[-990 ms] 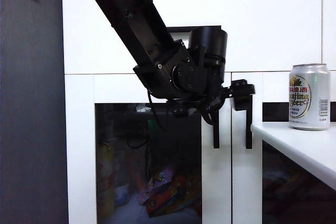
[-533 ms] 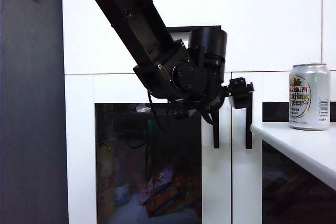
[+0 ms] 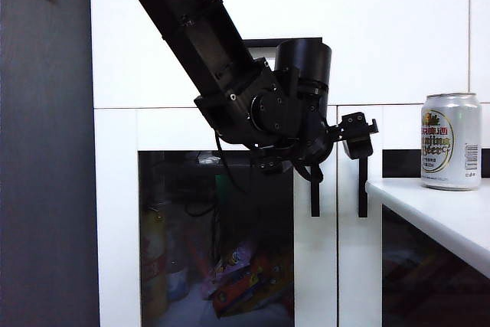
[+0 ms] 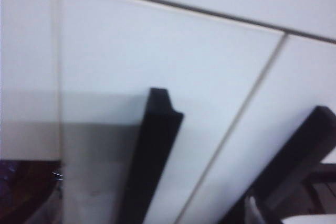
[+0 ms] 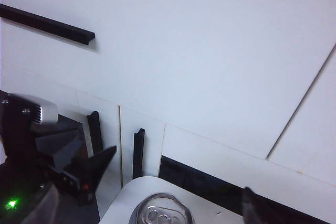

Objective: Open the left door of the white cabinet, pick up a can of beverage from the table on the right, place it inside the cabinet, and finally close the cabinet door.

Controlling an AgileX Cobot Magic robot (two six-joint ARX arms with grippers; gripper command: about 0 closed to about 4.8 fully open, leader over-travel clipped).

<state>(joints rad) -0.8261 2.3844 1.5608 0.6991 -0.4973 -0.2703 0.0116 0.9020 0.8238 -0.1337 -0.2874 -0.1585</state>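
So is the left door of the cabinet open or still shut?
Shut. The left door lies flush with the cabinet front, and its black handle stands parallel beside the other door's handle.

Can of beverage (image 5: pixel 161 212) on table (image 5: pixel 123 209)

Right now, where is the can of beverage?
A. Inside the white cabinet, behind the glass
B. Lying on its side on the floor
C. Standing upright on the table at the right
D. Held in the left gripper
C: the can of beverage stands upright on the table, apart from the left gripper, which is open at the door handles and holds nothing.
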